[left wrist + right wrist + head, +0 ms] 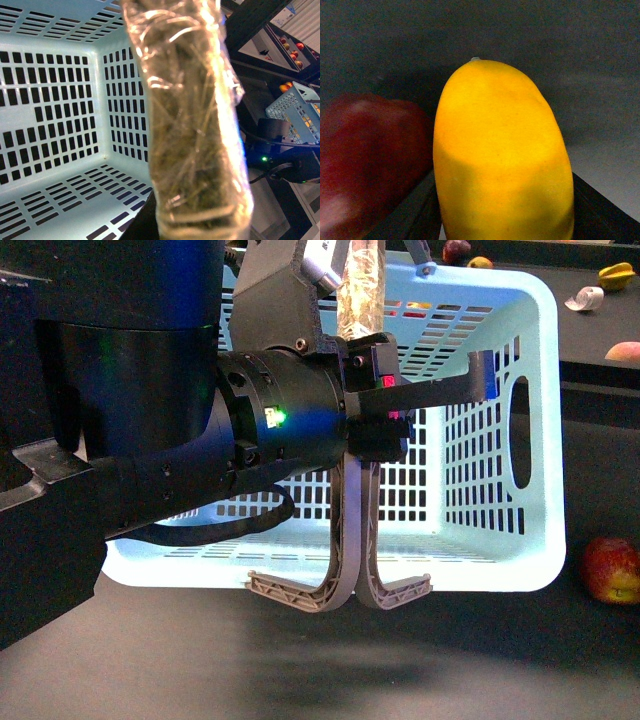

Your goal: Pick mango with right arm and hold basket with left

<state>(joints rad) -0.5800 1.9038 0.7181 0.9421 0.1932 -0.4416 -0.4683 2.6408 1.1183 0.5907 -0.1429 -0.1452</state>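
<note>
Mango [502, 155] is clamped in your right jaws, beside a red apple [370, 160]; your left jaws hang at the basket [545, 440], grip unclear.

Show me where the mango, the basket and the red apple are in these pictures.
mango [502, 155], right wrist view, the middle of its yellow skin.
basket [500, 575], front view, the pale rim beside the brown jaws.
red apple [612, 568], front view, the middle of the fruit.
</note>
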